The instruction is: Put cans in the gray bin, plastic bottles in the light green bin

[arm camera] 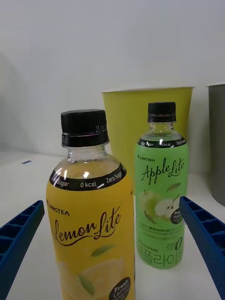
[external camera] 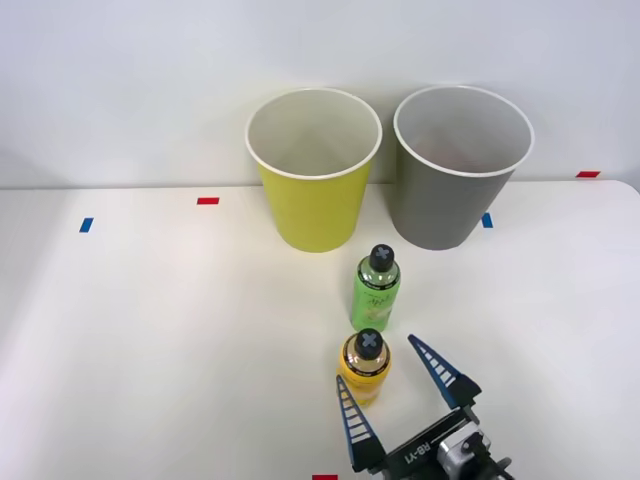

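Yellow bottle (external camera: 365, 365) stands upright between the wide-open, empty end effector's (external camera: 393, 385) fingers, touching neither.

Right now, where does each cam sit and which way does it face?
Front view: above the arms, looking forward and down at the table; the right gripper shows, fingers open, beside the yellow bottle.
Right wrist view: on the right arm's wrist, low, facing the bins; the blue fingers flank the yellow bottle.
Shared: both bottles, the green bottle, the light green bin, the gray bin.
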You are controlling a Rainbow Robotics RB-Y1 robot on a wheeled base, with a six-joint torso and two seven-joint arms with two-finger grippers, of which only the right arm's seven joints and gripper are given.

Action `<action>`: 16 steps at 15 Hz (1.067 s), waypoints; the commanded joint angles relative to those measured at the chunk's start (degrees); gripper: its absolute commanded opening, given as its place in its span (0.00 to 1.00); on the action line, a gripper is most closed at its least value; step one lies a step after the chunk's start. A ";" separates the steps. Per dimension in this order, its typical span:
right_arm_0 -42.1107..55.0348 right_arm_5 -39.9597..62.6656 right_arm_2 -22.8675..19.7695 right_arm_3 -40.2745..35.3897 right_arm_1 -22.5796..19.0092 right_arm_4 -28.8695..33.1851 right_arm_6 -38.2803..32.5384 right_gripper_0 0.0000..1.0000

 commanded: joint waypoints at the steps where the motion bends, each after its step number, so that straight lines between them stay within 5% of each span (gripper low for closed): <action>1: -2.26 2.42 0.22 0.03 0.83 -2.20 1.23 1.00; 11: -7.01 4.09 0.75 2.93 3.38 -5.19 4.57 1.00; 12: -7.01 4.09 0.75 2.93 3.47 -5.19 4.84 0.88; 13: -6.92 4.09 0.75 2.93 3.47 -5.19 5.19 0.54; 14: -7.01 4.09 0.66 2.93 3.47 -5.19 5.45 0.10; 16: -6.92 4.09 0.75 2.93 3.56 -5.19 5.71 0.00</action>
